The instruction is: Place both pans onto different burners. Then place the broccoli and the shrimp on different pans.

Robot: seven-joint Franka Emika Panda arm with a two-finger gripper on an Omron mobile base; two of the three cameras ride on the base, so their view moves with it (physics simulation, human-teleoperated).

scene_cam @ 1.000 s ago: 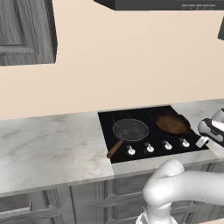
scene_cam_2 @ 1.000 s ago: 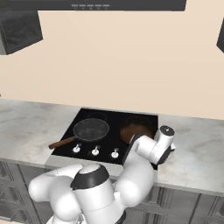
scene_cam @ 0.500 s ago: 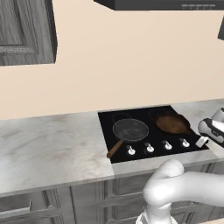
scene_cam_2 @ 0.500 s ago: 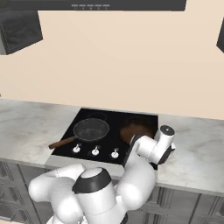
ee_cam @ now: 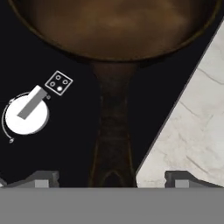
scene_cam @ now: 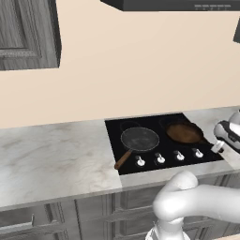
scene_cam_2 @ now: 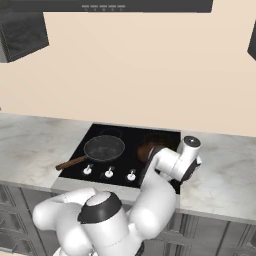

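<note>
Both pans sit on the black cooktop (scene_cam: 117, 140), each on its own burner. The dark grey pan (scene_cam: 139, 139) (scene_cam_2: 104, 148) is on the left, its brown wooden handle (scene_cam: 123, 159) pointing to the front left. On the right sits the brown pan (scene_cam: 183, 132) (ee_cam: 113, 26), partly behind my arm in the right base view (scene_cam_2: 146, 148). My gripper (ee_cam: 113, 180) is open just above that pan's short dark handle (ee_cam: 113, 131). One fingertip (ee_cam: 41, 179) stands on each side of the handle without touching it. The broccoli and the shrimp are out of view.
A row of white knobs (scene_cam: 159, 159) runs along the cooktop's front, and one knob (ee_cam: 26, 116) lies just left of the handle. Marble counter (ee_cam: 192, 131) begins right of the cooktop and stretches wide on its left (scene_cam: 51, 154). A hood and wall cabinets hang above.
The gripper has opened over the brown pan's handle. The arm and both pans stay where they were.
</note>
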